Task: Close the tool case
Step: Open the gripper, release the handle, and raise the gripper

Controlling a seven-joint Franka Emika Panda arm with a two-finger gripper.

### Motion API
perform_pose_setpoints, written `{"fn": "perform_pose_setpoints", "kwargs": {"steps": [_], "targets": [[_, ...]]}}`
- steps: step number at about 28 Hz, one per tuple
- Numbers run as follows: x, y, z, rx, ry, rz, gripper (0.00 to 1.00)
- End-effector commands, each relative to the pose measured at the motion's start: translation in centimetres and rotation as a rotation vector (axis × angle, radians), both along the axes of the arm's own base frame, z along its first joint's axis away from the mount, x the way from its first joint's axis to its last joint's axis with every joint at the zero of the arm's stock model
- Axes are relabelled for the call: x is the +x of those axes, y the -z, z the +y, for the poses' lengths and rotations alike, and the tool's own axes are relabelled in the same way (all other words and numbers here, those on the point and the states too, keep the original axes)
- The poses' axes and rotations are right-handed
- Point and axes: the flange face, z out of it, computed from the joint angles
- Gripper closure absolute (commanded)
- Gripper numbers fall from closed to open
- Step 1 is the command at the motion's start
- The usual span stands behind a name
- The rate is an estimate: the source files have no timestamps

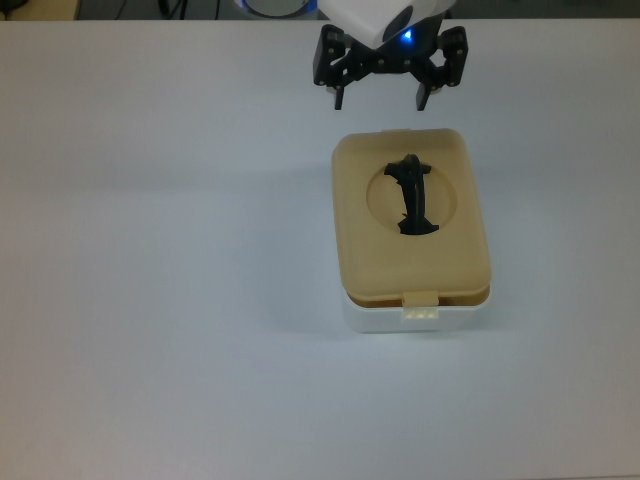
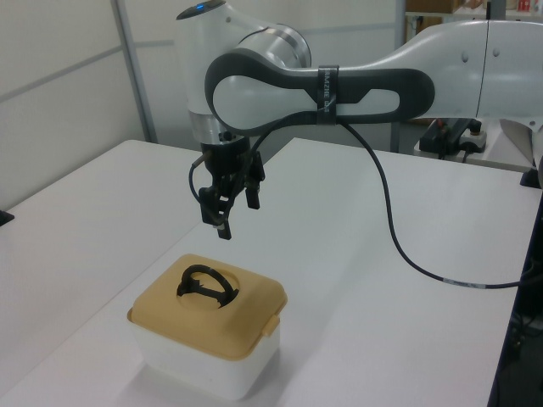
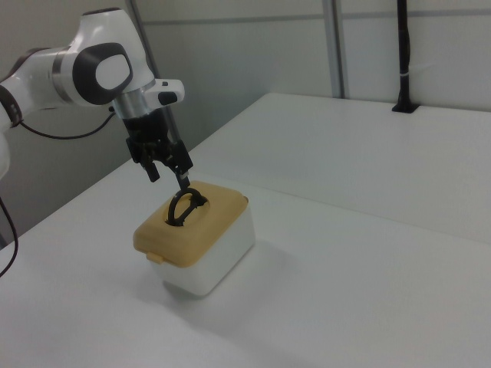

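White laminate is stretching across your whole workspace: the bench (image 1: 150,250) is filling every view, with pale wall panels (image 2: 76,68) standing behind it in the left view. Your arm (image 2: 356,80) is reaching in from the left view's right, a black cable (image 2: 399,229) hanging from it and looping through the air. The tool case (image 1: 412,235) is sitting right of centre in the top view, its tan lid (image 1: 410,220) lying flat on the white tub (image 3: 219,257), the black handle (image 1: 412,195) standing in the round recess and a small latch tab (image 1: 421,305) showing at the lid's lower edge. Your hand (image 1: 380,98) is hanging above the case, clear of it, fingers (image 1: 338,98) spread apart and gripping nothing. The top view is cutting the wrist off at its upper edge.
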Motion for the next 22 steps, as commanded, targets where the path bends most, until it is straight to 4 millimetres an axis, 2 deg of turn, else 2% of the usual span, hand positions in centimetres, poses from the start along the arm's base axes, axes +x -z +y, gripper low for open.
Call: {"fn": "perform_pose_setpoints", "kwargs": {"steps": [1, 4, 11, 22], "targets": [[0.0, 0.6, -2.2, -0.02, 0.006, 0.026, 0.0], [0.2, 0.7, -3.3, -0.021, 0.022, 0.029, 0.0], [1.0, 0.6, -7.1, -0.021, 0.082, 0.028, 0.0], [1.6, 0.6, -11.5, -0.018, 0.108, 0.032, 0.0]]}}
